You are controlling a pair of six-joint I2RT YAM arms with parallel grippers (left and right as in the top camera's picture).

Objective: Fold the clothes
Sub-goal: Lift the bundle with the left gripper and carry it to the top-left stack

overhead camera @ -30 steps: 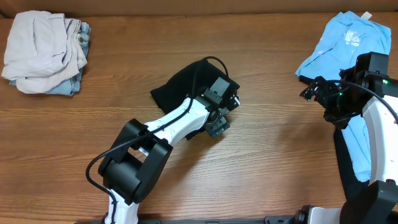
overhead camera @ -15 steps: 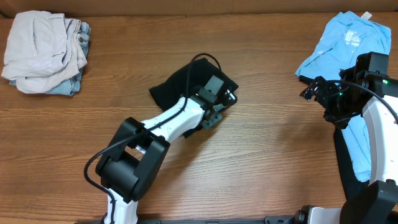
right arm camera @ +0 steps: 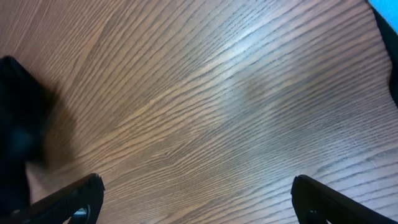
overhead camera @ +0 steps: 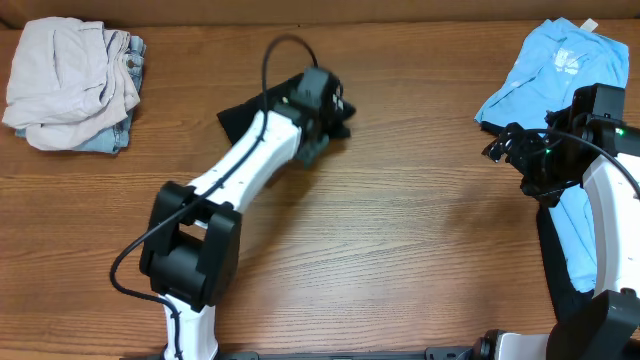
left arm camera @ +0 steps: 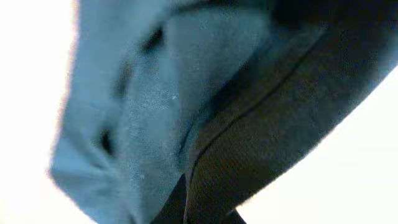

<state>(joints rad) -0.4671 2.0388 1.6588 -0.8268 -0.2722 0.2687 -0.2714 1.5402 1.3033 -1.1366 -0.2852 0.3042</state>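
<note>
Desk: brown wood (overhead camera: 400,250) with long, fine grain lines and a slight sheen.
Black T-shirt: a soft, matte garment (overhead camera: 236,118) hung crumpled in a small, uneven bunch from the left claw over the far middle of the desk. Most of it was hidden under the left arm.
Left arm: white and black segments (overhead camera: 250,160) reached diagonally from the near edge to the bunch, with a thin black cable (overhead camera: 272,55) looping above it.
Left claw: it (overhead camera: 322,105) was buried in the black T-shirt and appeared pressed together on a bunched fold, with fabric draped over the fingers.
Left wrist view: dark knit cloth (left arm camera: 261,124) filled the frame, blurred, with a stitched hem curving across it and a glaring white background.
Right claw: it (overhead camera: 503,145) was spread wide and held nothing, and its two dark fingertips stood apart over bare wood (right arm camera: 199,196).
Light blue shirt: smooth, rumpled fabric (overhead camera: 555,65) lay at the far right corner of the desk, just beside the right claw.
Pile: cream cloth lay heaped on pale denim (overhead camera: 65,85) at the far left corner, well apart from both shirts.
</note>
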